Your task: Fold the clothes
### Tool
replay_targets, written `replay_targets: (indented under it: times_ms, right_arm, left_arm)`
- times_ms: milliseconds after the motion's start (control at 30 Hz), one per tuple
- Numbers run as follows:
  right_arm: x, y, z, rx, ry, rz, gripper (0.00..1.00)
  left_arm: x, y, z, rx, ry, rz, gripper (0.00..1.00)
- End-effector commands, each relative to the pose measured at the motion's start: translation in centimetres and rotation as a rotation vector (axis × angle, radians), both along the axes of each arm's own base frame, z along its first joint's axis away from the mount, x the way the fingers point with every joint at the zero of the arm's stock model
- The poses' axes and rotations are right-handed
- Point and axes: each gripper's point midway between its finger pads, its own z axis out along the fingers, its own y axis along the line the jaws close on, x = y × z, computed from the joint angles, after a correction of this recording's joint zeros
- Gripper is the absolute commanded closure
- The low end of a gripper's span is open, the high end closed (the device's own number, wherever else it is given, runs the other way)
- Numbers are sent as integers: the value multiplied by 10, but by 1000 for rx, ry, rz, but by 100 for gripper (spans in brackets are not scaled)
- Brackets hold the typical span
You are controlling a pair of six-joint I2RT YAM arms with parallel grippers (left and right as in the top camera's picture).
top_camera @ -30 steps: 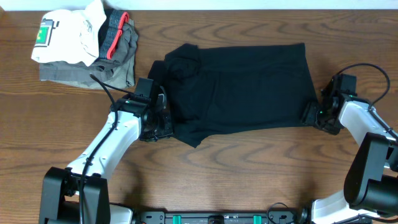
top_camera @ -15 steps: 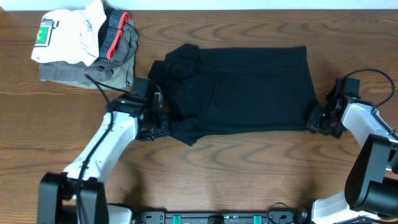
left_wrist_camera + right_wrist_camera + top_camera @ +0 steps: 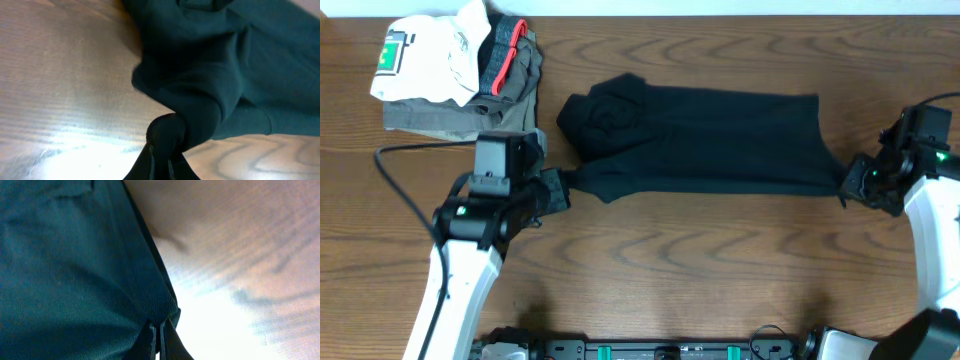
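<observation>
**Both corners gripped, cloth pulled taut, no fold laid yet**

Since a second ago your arms have drawn apart. The left tool (image 3: 561, 190) has backed off toward 9 o'clock and the right tool (image 3: 847, 186) toward 3 o'clock. The black garment (image 3: 720, 145) has gone from a broad slab to a narrower band stretched between them. The right tool stood apart a second ago and is now pinched together on the cloth.

The left wrist view shows your left tool clamped on a bunched knot of fabric at the garment's near left corner. The right wrist view shows your right tool clamped on the hem at the near right corner.

The garment lies across the middle of the surface (image 3: 720, 290), running from 9 to 3 o'clock. Its near edge is lifted well off the table at the grippers.

What you have so far is the grasp, the tension and the lift. I judge the task to be at an early stage:
- No clean fold line shows yet.
- The garment's 9 o'clock end is heaped in a rumpled lump rather than flat.
- You still need to carry the near edge over toward 12 o'clock, lay it down, and make the remaining folds.
- The finished pile of grey garments (image 3: 515, 105) and a white garment (image 3: 435, 60) sits at 10 o'clock, well apart from your work.
</observation>
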Motion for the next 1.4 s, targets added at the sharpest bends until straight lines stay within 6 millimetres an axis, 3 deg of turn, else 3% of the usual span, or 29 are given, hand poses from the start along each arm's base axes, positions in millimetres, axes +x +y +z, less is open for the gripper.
replay_targets:
  times_ms: [0, 200, 400, 567, 767, 1100, 1233, 1367]
  right_arm:
    - [-12, -2, 10, -10, 9, -20, 99]
    - [-37, 6, 22, -4, 40, -7, 99]
    - [-25, 11, 32, 19, -43, 6, 99]
    - [-8, 10, 21, 40, -57, 14, 99]
    - [8, 6, -7, 58, -6, 12, 99]
    - [40, -2, -57, 82, 19, 12, 99]
    - [56, 2, -75, 124, 0, 26, 99]
    - [67, 7, -93, 143, -3, 43, 99]
  left_arm:
    - [-5, 10, 21, 40, -61, 15, 94]
    - [-32, 13, 30, 44, -55, 16, 94]
    - [-30, 23, 36, 88, -98, 41, 94]
    - [-1, 23, 33, 112, -139, 37, 94]
    - [46, 13, 9, 102, -140, 24, 94]
    - [112, -28, -31, 85, -212, -55, 94]
    - [128, -43, -46, 79, -235, -79, 94]
    - [131, -44, -68, 90, -195, -82, 94]
